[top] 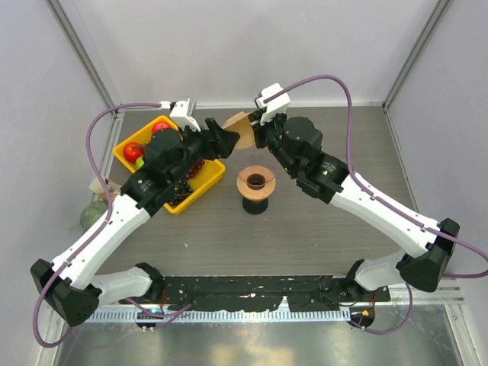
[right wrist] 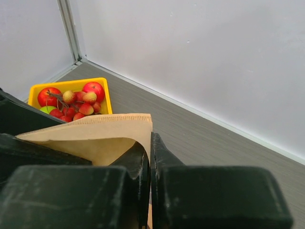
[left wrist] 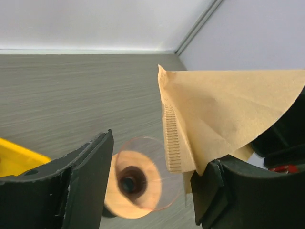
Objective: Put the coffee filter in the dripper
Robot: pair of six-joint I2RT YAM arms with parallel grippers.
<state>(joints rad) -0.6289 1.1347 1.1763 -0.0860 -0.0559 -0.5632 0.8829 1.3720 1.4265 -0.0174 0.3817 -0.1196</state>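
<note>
Right gripper [right wrist: 150, 143] is clenched on the coffee filter [right wrist: 95, 133]: its two black fingers press together with the paper's edge pinched between them. Left gripper [left wrist: 157, 157] is released, jaws standing well apart; the filter [left wrist: 224, 109] lies against the inner side of one finger, and I cannot tell whether the other touches it. In the top view the two grippers meet nose to nose, left gripper [top: 229, 141] at 9 o'clock of the paper and right gripper [top: 259, 136] at 3 o'clock.

The grey wood-grain table [top: 305, 252] carries everything. A yellow fruit tray [top: 202, 192] sits at 9 o'clock of the dripper [top: 255, 181], partly under the left arm. The dripper stands upright near the table's middle, its wood collar ringing the clear cone on a black pedestal; the left wrist camera sees it [left wrist: 133, 183] blurred below the open jaws.

The coffee filter [top: 241, 128] is held up in the air at about 11 o'clock of the dripper, apart from it, a tan fan with a crimped seam along one side.

Red apples [right wrist: 47, 95] and smaller reddish fruit fill the tray [right wrist: 71, 83].
</note>
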